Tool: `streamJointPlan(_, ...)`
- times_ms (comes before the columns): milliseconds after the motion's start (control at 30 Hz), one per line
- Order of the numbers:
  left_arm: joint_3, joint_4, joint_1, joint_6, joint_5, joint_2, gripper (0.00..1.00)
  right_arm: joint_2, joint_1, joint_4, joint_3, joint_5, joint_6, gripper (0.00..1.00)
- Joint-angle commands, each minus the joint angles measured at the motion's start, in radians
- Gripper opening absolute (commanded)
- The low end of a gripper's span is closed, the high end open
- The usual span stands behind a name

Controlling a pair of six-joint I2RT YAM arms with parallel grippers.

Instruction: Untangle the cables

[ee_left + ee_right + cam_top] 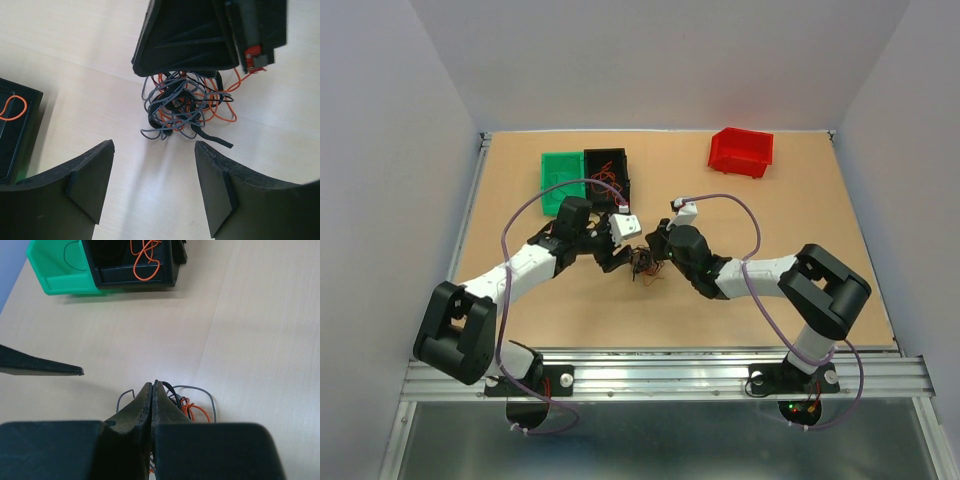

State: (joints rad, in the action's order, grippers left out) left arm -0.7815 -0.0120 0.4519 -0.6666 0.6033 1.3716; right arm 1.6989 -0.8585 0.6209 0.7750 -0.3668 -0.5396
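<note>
Left wrist view: left gripper (154,145) was open, jaws spread just short of the cables (182,107), which hung bunched from the right gripper above the table (75,60). Right gripper (152,385) was shut atop the bunch, probably anchoring it for a pull.

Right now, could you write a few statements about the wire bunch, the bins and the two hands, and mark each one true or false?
1. The right hand is shut, down at the wire bunch. True.
2. The left hand is shut on the bunch. False: its jaws stand open, just short of the bunch.
3. An orange wire lies in the black bin. True.
4. The red bin touches the green bin. False: the black bin is the one beside the green bin. The red bin stands apart, far to the right.
</note>
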Motion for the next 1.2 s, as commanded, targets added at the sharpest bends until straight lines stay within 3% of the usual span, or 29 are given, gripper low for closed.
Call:
streamJointPlan(0, 0.062, -0.123, 0.022, -0.037, 0.001, -0.057, 0.77, -0.018, 0.003, 0.043, -0.006, -0.015, -0.008, 0.01)
streamJointPlan(333, 0.107, -0.273, 0.067, -0.047, -0.106, -0.011, 0.72, -0.038, 0.001, 0.063, -0.025, -0.015, -0.013, 0.01)
streamJointPlan(800, 0.076, -0.31, 0.106, -0.062, -0.189, 0.076, 0.68, -0.027, 0.001, 0.08, -0.025, -0.001, -0.023, 0.01)
streamJointPlan(900, 0.062, -0.309, 0.119, -0.059, -0.211, 0.11, 0.56, -0.027, 0.001, 0.082, -0.025, -0.003, -0.025, 0.0)
streamJointPlan(933, 0.048, -0.296, 0.122, -0.06, -0.218, 0.118, 0.44, -0.028, 0.003, 0.083, -0.026, -0.007, -0.026, 0.01)
streamJointPlan(1000, 0.042, -0.292, 0.129, -0.059, -0.226, 0.13, 0.34, -0.03, 0.003, 0.085, -0.028, -0.009, -0.029, 0.01)
streamJointPlan(1100, 0.042, -0.289, 0.146, -0.065, -0.246, 0.135, 0.01, -0.036, 0.003, 0.086, -0.034, -0.018, -0.033, 0.0)
streamJointPlan(1167, 0.047, -0.293, 0.146, -0.064, -0.247, 0.127, 0.0, -0.05, 0.003, 0.086, -0.049, -0.035, -0.033, 0.0)
